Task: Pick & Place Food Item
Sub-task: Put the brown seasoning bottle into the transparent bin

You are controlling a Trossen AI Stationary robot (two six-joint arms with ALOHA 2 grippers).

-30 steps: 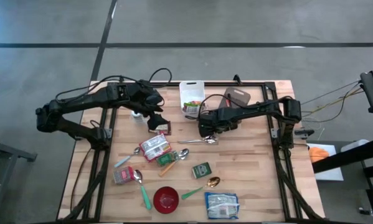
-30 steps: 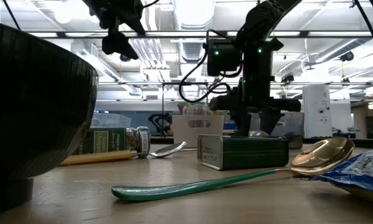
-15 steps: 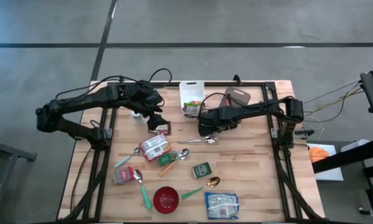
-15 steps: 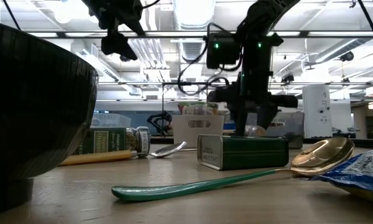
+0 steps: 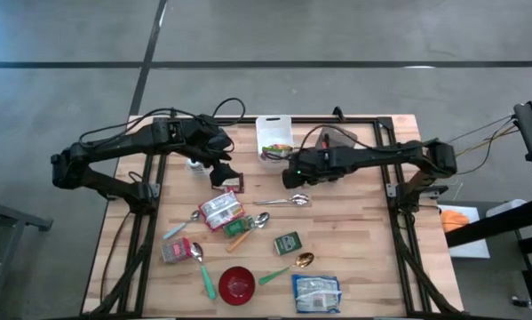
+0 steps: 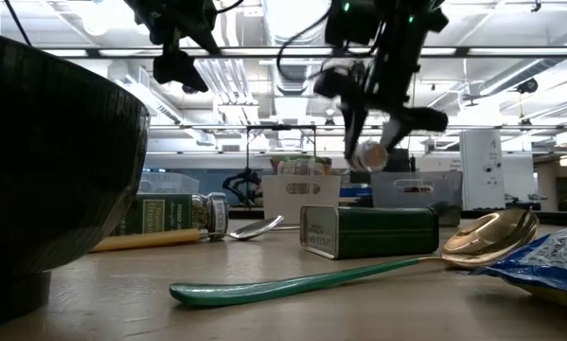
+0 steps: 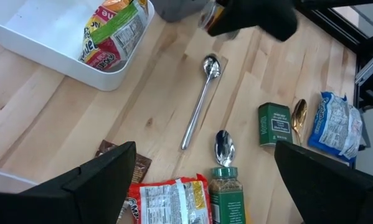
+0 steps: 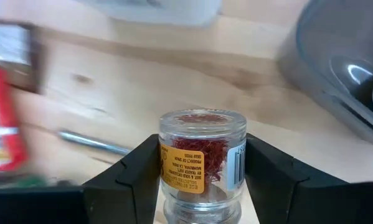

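My right gripper [image 5: 292, 175] is shut on a small glass jar [image 8: 202, 155] of red threads with an orange label, well above the table's middle; the low view shows the jar [image 6: 370, 154] in the air. A white bin [image 5: 273, 135] with a food packet in it stands at the far edge, just beyond the jar. My left gripper [image 5: 223, 169] hangs open and empty above the table's left half, high up in the low view [image 6: 174, 66]. My right gripper pinches the jar's round side wall [image 8: 167, 163] between its two fingers [image 8: 133, 177], one on each side. The fingers slant down from above. The jar is lifted clear of the table, and its far end sticks out past the fingertips.
A steel spoon [image 5: 283, 201] lies below the jar. Nearer lie food packets [image 5: 221, 210], a spice jar [image 5: 240, 233], a green tin [image 5: 287, 243], more spoons, a red bowl [image 5: 236, 284] and a blue packet [image 5: 316, 293]. A grey container [image 5: 338, 138] stands right of the bin.
My right gripper has risen with the jar, which has gone from near the tabletop to well clear of it. The gripper has tipped somewhat as it rose and has stayed shut on the jar.
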